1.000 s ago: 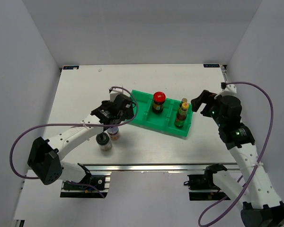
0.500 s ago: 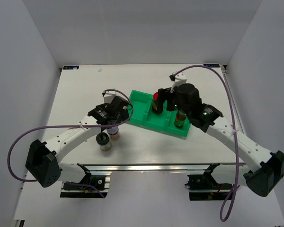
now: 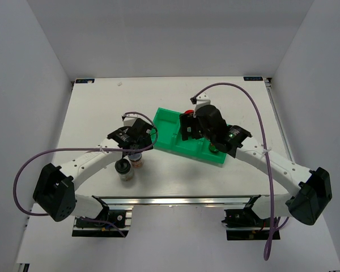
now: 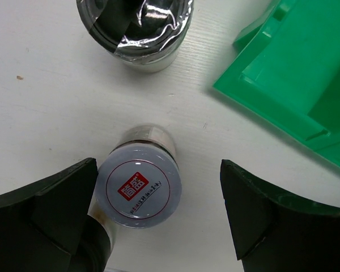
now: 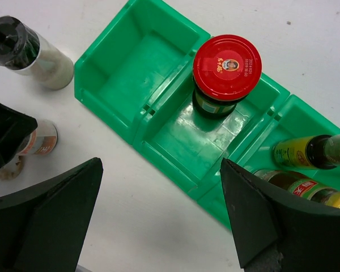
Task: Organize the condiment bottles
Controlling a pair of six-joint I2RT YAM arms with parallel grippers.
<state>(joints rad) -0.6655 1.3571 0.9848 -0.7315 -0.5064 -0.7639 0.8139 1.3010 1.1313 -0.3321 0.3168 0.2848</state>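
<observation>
Now your right pincer (image 5: 160, 187) has swung in from beyond the far end of the green tray (image 5: 139, 79) and hangs spread and empty over its middle compartment, where the red-lidded jar (image 5: 226, 67) stands upright. The two slim sauce bottles (image 5: 306, 152) stand together in the end compartment on that side. Your left pincer (image 4: 157, 181) has only eased a little. It is spread too, gripping nothing, with a finger on either side of the silver-lidded jar (image 4: 139, 192), which sits closer to one finger. That jar and the black-capped shaker (image 4: 135, 22) just beside it stand on the counter (image 3: 102, 107), near the tray's bare end compartment. So three containers look sorted and three are still out. I'd judge the left grasp is the live step, and the right arm now sits close to the path you'll need to carry the jar in.
</observation>
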